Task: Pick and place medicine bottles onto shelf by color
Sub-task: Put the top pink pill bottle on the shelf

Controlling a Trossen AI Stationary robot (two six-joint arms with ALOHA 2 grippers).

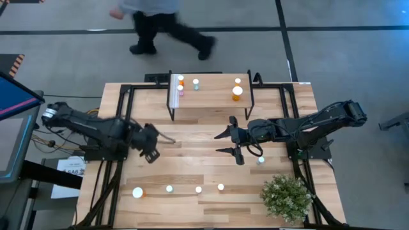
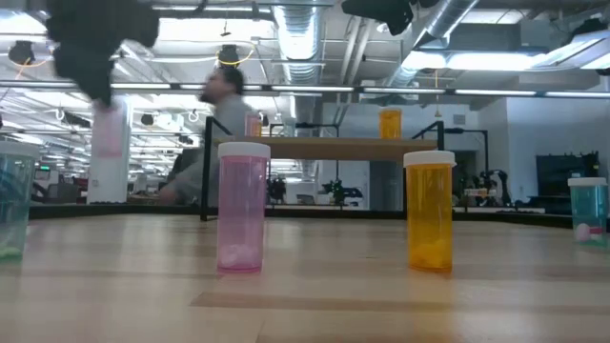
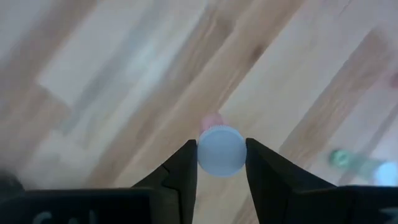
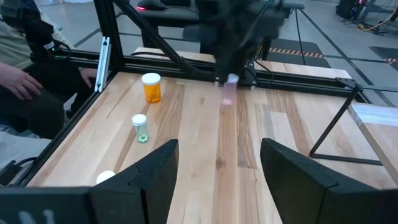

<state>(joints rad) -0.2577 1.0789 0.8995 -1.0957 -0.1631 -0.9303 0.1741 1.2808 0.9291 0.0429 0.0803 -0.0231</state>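
Pink bottle [image 3: 219,148] hangs upright, clenched in our left end effector [image 1: 152,143]; shelf [image 1: 211,96] lies ahead, rightward.

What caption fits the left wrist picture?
Left gripper pinches a white-capped pink bottle above the wooden table.

- Bright, even light from ceiling strip lights [image 2: 496,59] glares in the low view.
- Motion blur smears the walking person [image 1: 167,25] in the high view.
- The left wrist view shows a soft, streaked tabletop [image 3: 112,81].
- The left arm [image 4: 239,28] is blurred in the right wrist view.
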